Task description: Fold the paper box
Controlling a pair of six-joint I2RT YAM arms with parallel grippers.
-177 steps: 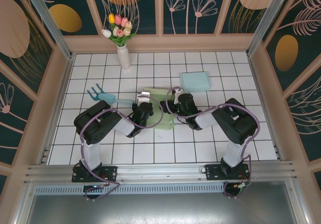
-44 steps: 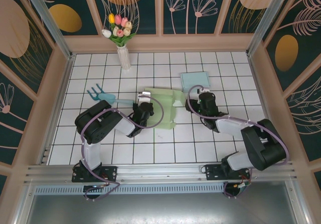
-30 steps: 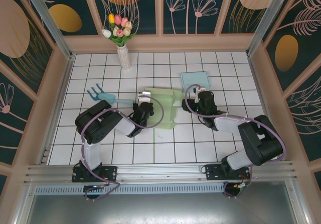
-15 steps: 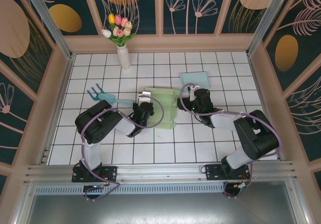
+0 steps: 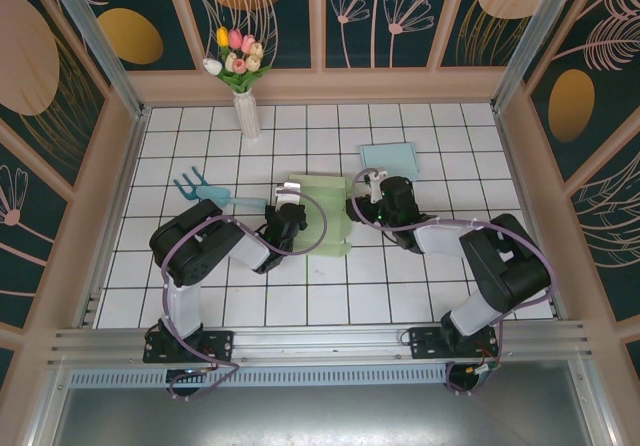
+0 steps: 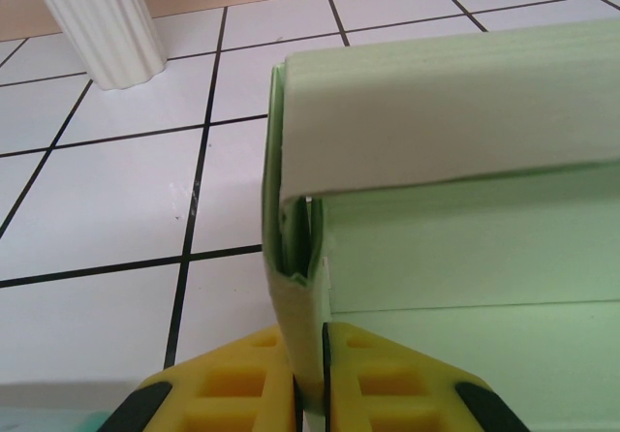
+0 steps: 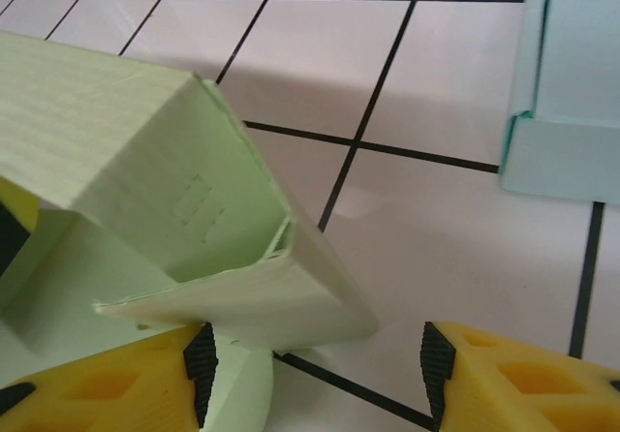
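The pale green paper box lies half folded near the middle of the white tiled table, between the two arms. The left gripper has its yellow fingers pressed together on a doubled side wall of the box. The right gripper is spread wide and holds nothing; a raised corner of the box stands just ahead of its fingers.

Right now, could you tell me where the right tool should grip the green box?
Probably the box's raised right wall, coming from the right with the open right tool straddling its thin edge; the left tool pinches the opposite wall.
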